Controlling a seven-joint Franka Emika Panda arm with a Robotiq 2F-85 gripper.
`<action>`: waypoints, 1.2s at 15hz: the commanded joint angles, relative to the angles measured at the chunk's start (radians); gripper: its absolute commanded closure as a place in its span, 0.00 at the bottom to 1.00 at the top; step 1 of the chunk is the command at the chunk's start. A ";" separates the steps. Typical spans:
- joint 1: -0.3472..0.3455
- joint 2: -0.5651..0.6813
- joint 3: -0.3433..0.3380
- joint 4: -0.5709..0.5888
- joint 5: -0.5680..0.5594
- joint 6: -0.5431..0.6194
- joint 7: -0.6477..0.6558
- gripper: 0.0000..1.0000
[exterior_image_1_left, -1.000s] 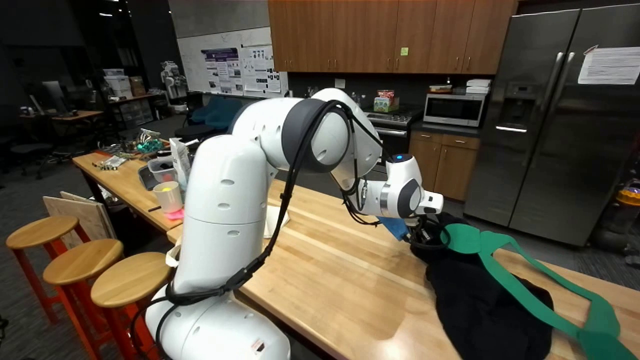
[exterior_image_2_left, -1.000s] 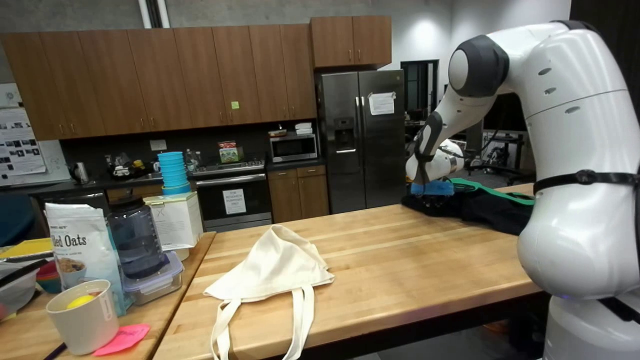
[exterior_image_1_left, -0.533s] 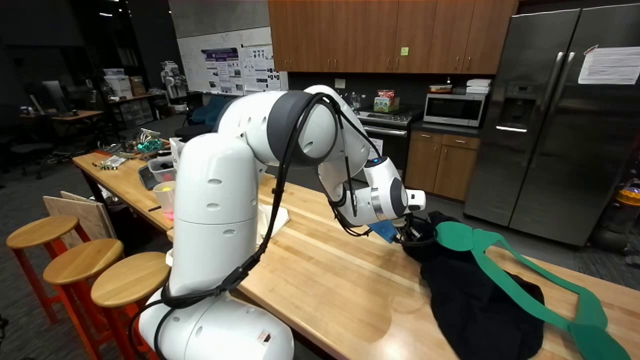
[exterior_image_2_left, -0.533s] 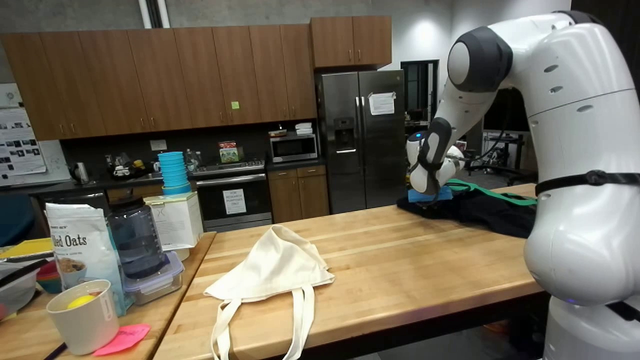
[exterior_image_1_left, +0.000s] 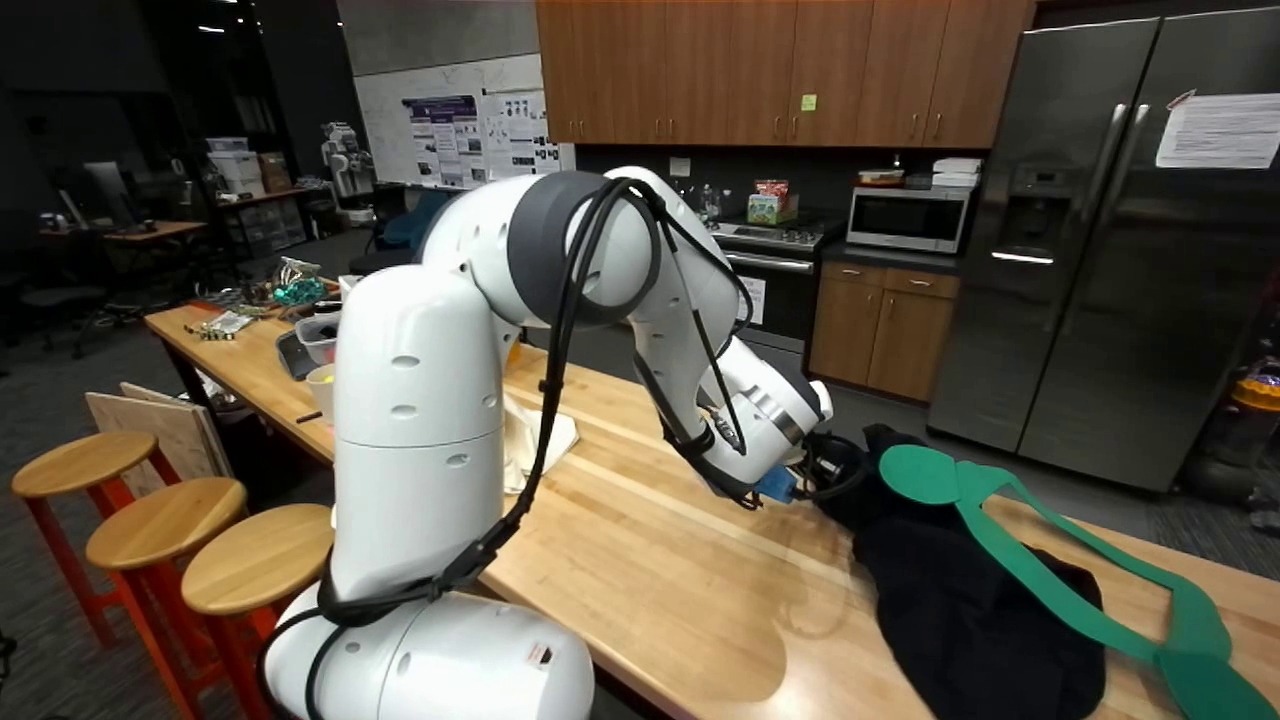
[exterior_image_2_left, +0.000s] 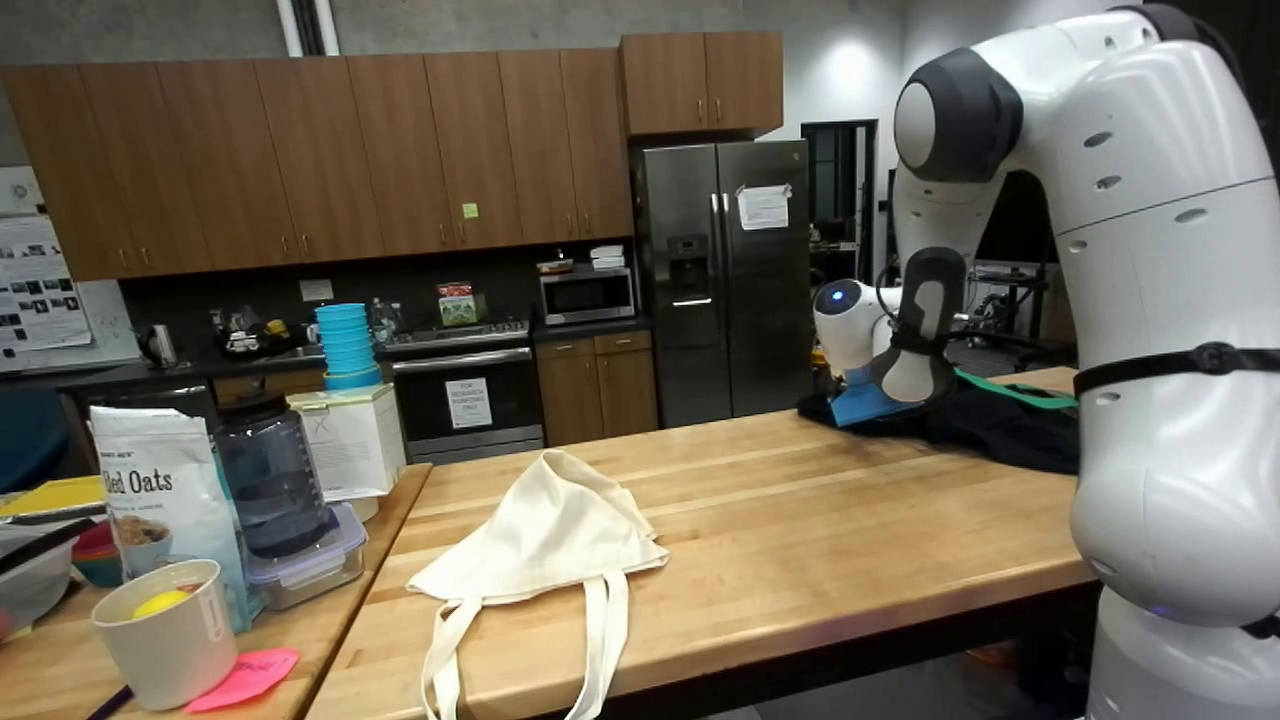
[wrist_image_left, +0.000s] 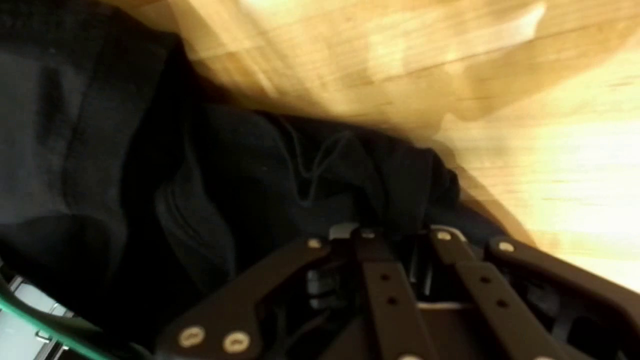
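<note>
Wrist (exterior_image_2_left: 850, 325): turned over the last second; the gripper (wrist_image_left: 402, 235) beneath it is narrow, pinching black cloth (exterior_image_1_left: 975, 610);
Black cloth: under the gripper, trailing beyond it over the tabletop (exterior_image_1_left: 650, 590); slid a little, then back (so the pinch seems to carry it);
Green strap (exterior_image_1_left: 1045, 585): beyond the gripper, shifted likewise; its lower end runs out of frame;
Blue piece (exterior_image_2_left: 868, 402): beside the gripper, screening its tips in an exterior view; the pinched fold is too dark to trace.

The black cloth (exterior_image_1_left: 980, 610) spreads from the far edge of the wooden table (exterior_image_1_left: 690, 580), rumpled, with seams showing.
</note>
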 joint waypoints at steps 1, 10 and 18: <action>0.067 -0.070 -0.038 -0.046 -0.221 0.022 0.163 0.96; 0.209 -0.210 0.039 -0.157 -0.696 -0.112 0.503 0.96; 0.176 -0.364 0.337 -0.345 -0.934 -0.410 0.683 0.96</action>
